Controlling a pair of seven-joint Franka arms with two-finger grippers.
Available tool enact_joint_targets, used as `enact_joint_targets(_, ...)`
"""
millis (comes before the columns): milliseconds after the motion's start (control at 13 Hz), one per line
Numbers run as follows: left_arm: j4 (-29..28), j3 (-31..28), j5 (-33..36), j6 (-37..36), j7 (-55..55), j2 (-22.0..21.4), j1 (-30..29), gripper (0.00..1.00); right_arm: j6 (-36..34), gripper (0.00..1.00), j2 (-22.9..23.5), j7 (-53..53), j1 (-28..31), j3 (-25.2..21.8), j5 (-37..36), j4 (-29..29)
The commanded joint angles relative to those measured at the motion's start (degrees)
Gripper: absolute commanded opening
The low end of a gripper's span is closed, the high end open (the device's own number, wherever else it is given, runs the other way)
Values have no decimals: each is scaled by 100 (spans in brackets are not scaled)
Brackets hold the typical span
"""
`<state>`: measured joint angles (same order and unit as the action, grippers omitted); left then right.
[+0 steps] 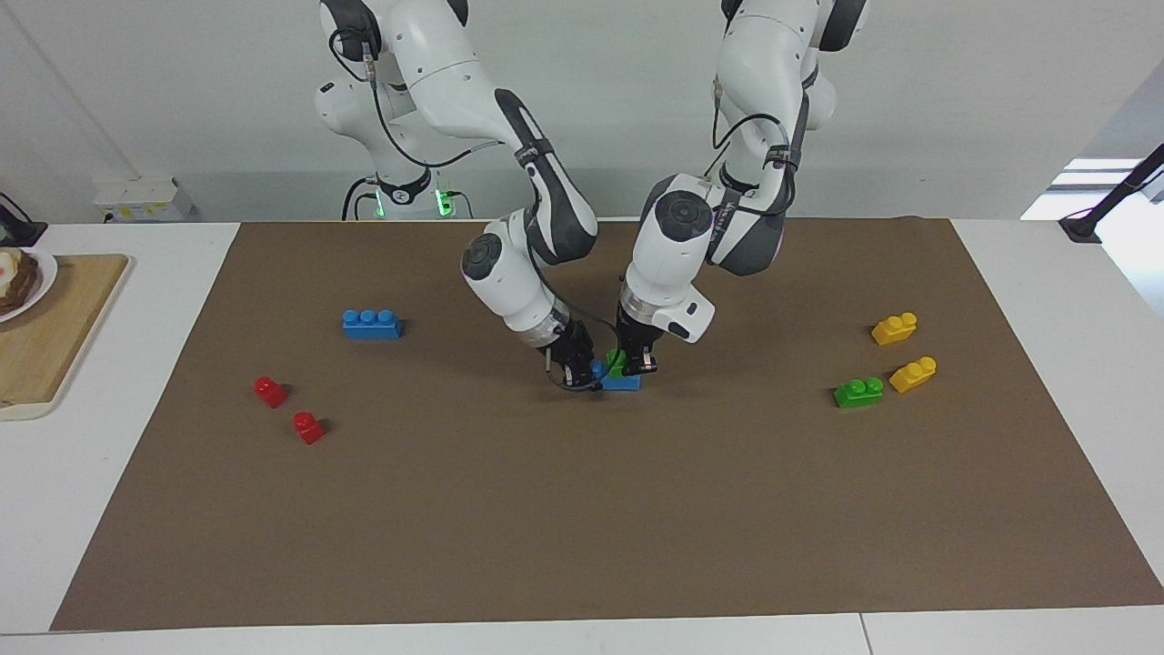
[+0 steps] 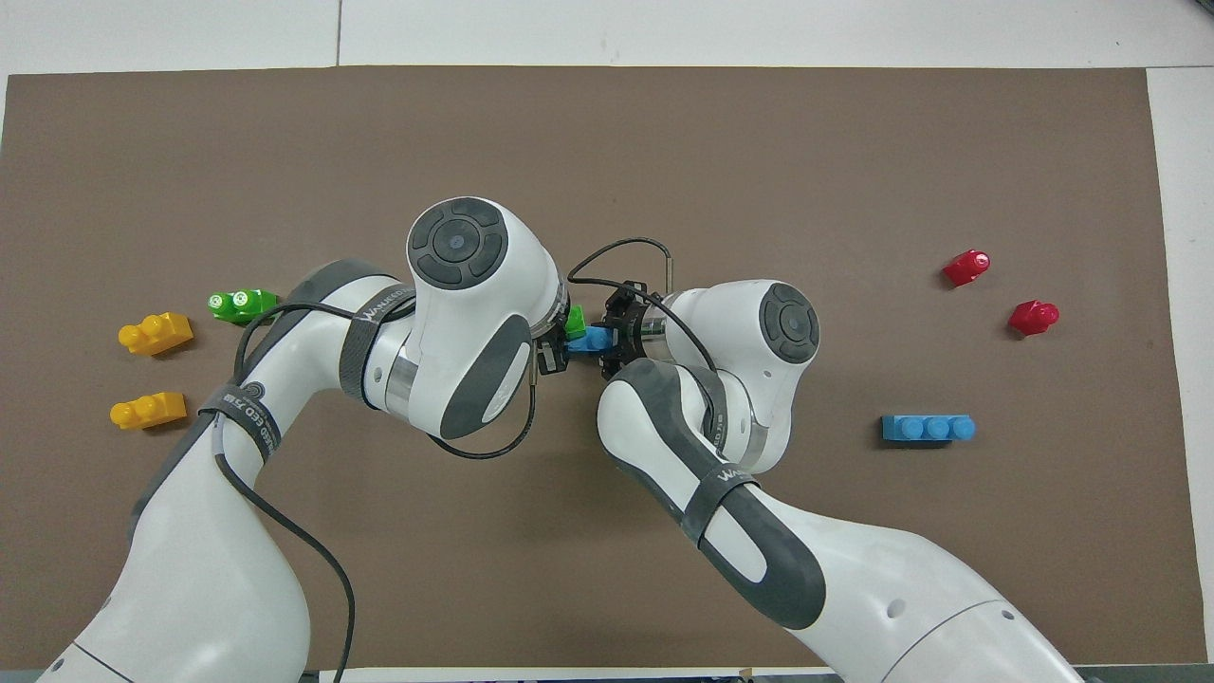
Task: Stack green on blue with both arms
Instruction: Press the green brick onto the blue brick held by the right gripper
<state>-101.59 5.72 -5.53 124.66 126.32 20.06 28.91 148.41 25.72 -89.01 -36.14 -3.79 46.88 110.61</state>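
Left gripper (image 1: pixel 634 362) stands at the middle of the brown mat (image 1: pixel 582 509), pointing down, its fingers pinching the green brick (image 1: pixel 617 362). That brick is held over the end of the blue brick (image 1: pixel 622 382) that faces the left arm's end of the table. Right gripper (image 1: pixel 575 366) meets the same blue brick from the right arm's end, tilted in low; its fingers are closed on that end of the brick. The blue brick appears to rest on the mat, roughly midway between the mat's long edges.

Second blue brick (image 1: pixel 372 324) lies flat toward the right arm's end of the mat, nearer to the robots than the pair and well apart from it. Two red bricks (image 1: pixel 270 390) (image 1: pixel 308 427) lie farther from the robots than that blue brick, close to the mat's short edge at the right arm's end, near each other but not touching.

At the left arm's end, a second green brick (image 1: pixel 858 392) lies just beside a yellow brick (image 1: pixel 913 374). Another yellow brick (image 1: pixel 894 328) lies nearer to the robots, apart from both.

Off the mat, at the table's corner nearest the right arm's base, a wooden board (image 1: pixel 55 337) carries a plate (image 1: pixel 41 273).
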Motion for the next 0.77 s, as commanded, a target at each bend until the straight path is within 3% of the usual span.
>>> enact_joint_targets(0,-282,-71,105,173,-134,-90,88,0,276,0,82,359,11,-43,155,180)
enact_joint_targets(692,-704,-71,105,454,-495,-204,79,0,355,0,82,350,2,-43,226,206)
